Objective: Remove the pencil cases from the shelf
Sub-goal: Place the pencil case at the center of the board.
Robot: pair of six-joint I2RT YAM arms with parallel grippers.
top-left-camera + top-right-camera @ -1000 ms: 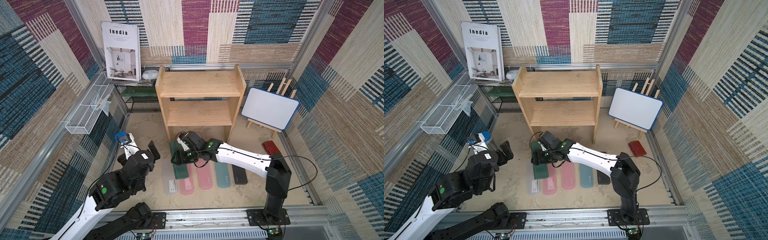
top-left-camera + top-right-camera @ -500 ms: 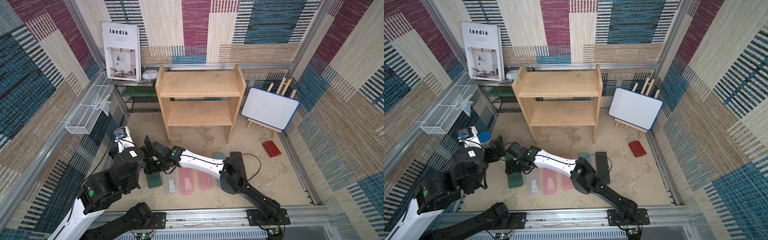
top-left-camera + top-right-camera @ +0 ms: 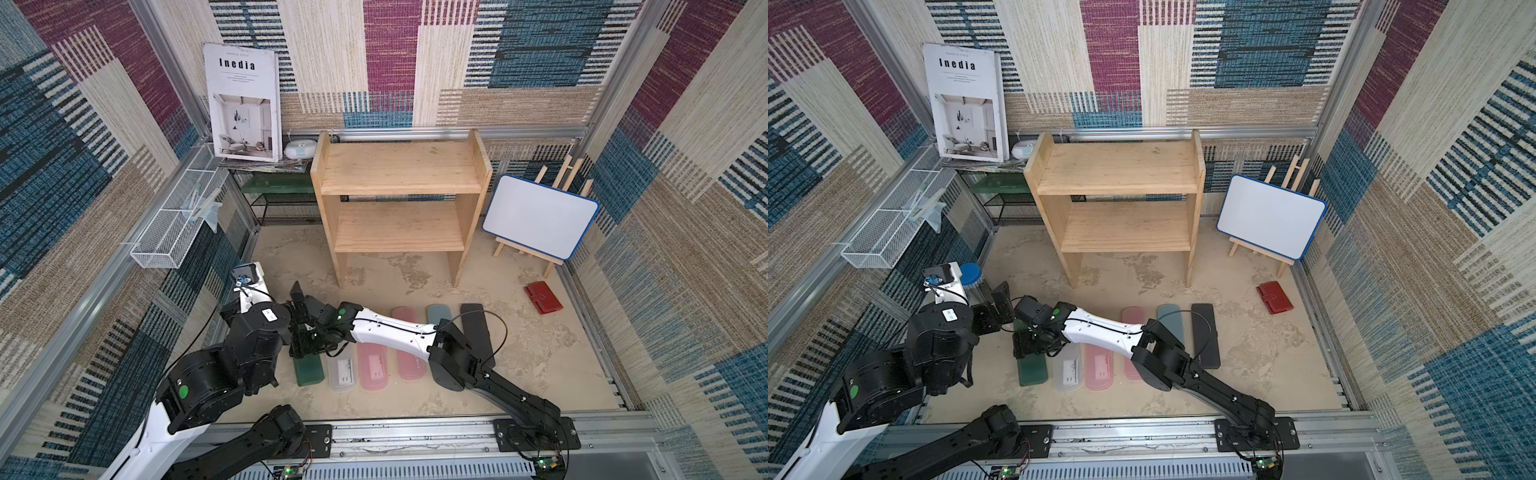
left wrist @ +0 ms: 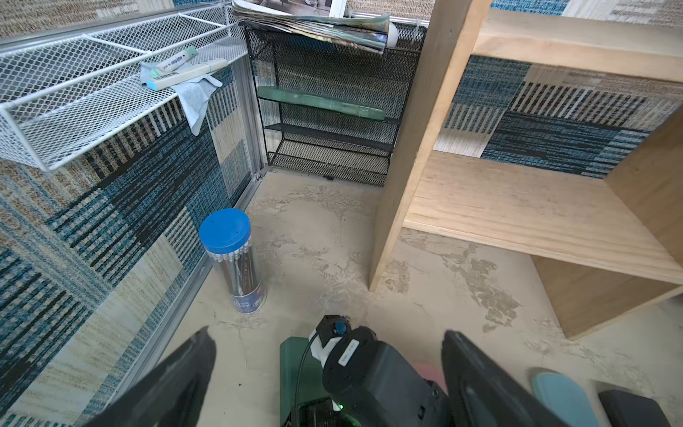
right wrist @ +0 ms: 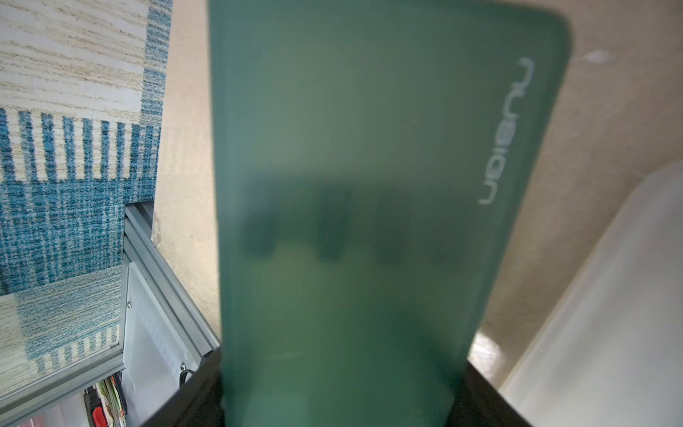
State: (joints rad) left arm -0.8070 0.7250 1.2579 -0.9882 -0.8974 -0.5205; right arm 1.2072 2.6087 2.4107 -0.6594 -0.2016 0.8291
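The wooden shelf (image 3: 399, 226) (image 3: 1125, 226) stands bare on both tiers in both top views. Several pencil cases lie in a row on the floor in front of it: frosted clear (image 3: 341, 372), pink (image 3: 372, 371), a second pink (image 3: 409, 361), light blue (image 3: 438, 311), black (image 3: 473, 328). At the row's left end my right gripper (image 3: 305, 343) (image 5: 338, 388) is shut on the dark green case (image 3: 308, 368) (image 5: 354, 185) and grips it around its middle. Whether the case rests on the floor I cannot tell. My left gripper (image 3: 994, 309) (image 4: 329, 369) stands open and empty just behind the right wrist.
A clear pencil tube with a blue lid (image 4: 233, 258) stands by the left wall. Around the shelf are a black mesh rack (image 4: 325, 111), a white wire basket (image 3: 178, 220), a magazine (image 3: 243, 104), a small whiteboard easel (image 3: 540, 216) and a red wallet (image 3: 542, 297).
My right gripper has carried the dark green case leftward, past the frosted case, to the left end of the row. The left gripper barely moved.
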